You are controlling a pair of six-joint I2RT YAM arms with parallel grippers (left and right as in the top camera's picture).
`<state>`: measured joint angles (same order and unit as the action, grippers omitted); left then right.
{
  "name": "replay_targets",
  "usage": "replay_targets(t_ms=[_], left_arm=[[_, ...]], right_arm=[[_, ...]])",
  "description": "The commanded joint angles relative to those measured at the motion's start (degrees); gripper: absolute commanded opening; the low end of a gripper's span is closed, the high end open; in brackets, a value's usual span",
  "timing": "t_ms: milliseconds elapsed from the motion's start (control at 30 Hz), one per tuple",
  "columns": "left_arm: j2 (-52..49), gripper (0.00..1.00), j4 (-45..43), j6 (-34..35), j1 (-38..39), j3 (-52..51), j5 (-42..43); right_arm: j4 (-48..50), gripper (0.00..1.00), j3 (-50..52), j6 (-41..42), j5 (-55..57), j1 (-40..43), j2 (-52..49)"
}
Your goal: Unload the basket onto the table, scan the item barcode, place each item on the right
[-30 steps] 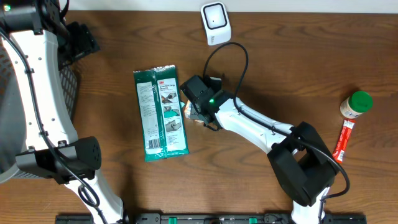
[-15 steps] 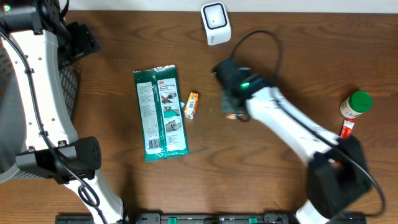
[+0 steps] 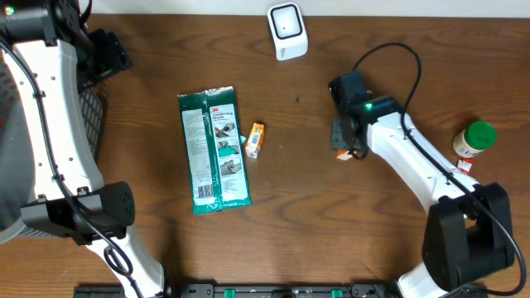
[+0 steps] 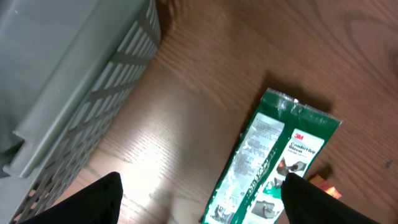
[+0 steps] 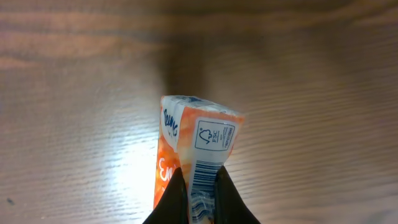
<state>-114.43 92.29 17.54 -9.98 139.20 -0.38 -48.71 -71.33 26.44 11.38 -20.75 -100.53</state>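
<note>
Orange-and-white packet [image 5: 200, 138], barcode showing, lower end pinched tight inside right pincer [image 5: 200, 190]

Packet [image 5: 198, 146] in right claw [image 5: 199, 198], box [image 3: 256, 139] beside pouch [image 3: 213, 151]

On the brown wooden table [image 3: 149, 240], 1 green packet [image 3: 213, 151] lies flat, and 1 small orange box [image 3: 255, 139] is just beside its long edge. Well apart, 1 green-capped bottle [image 3: 474, 138] is near 1 red sachet [image 3: 458, 184]. 1 grey slatted basket [image 4: 68, 74] stands at the other side.
</note>
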Motion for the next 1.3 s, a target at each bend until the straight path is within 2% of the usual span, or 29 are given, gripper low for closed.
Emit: replay_targets(t_ms=[0, 67, 133, 200, 267, 433, 533, 767, 967, 1100, 1267], left_arm=[[-0.44, 0.82, 3.23, -0.79, -0.24, 0.24, -0.74], [-0.44, 0.82, 3.23, -0.79, -0.24, 0.24, -0.74], [-0.44, 0.82, 3.23, -0.79, -0.24, 0.24, -0.74], [-0.44, 0.82, 3.23, -0.79, -0.24, 0.24, -0.74], [-0.44, 0.82, 3.23, -0.79, -0.24, 0.24, -0.74], [-0.44, 0.82, 3.23, -0.79, -0.24, 0.24, -0.74], [-0.44, 0.82, 3.23, -0.79, -0.24, 0.24, -0.74], [-0.44, 0.82, 3.23, -0.79, -0.24, 0.24, -0.74], [-0.44, 0.82, 3.23, -0.79, -0.24, 0.24, -0.74], [-0.44, 0.82, 3.23, -0.79, -0.24, 0.24, -0.74], [-0.44, 0.82, 3.23, -0.79, -0.24, 0.24, -0.74]], right_arm=[[1.90, 0.04, 0.96, -1.92, -7.06, -0.46, -0.11], [3.02, 0.10, 0.96, -4.48, -10.60, -0.46, -0.09], [2.99, 0.30, 0.96, -4.85, -11.30, -0.46, -0.09], [2.19, 0.56, 0.96, -5.01, -10.69, -0.46, -0.09], [1.25, 0.64, 0.96, -6.08, -9.46, -0.28, -0.09], [0.04, 0.66, -0.13, -7.89, -6.78, 2.14, -0.07], [-0.37, 0.70, -1.75, -8.26, -9.81, 2.86, -0.07], [-0.24, 0.70, -2.54, -10.47, -15.96, 2.71, -0.07], [-1.51, 0.63, -2.54, -11.06, -13.97, 2.86, -0.07], [-2.47, 0.62, -2.54, -4.28, -12.07, 5.33, -0.07], [-2.45, 0.60, -2.25, -3.74, -19.80, 13.05, -0.09]])
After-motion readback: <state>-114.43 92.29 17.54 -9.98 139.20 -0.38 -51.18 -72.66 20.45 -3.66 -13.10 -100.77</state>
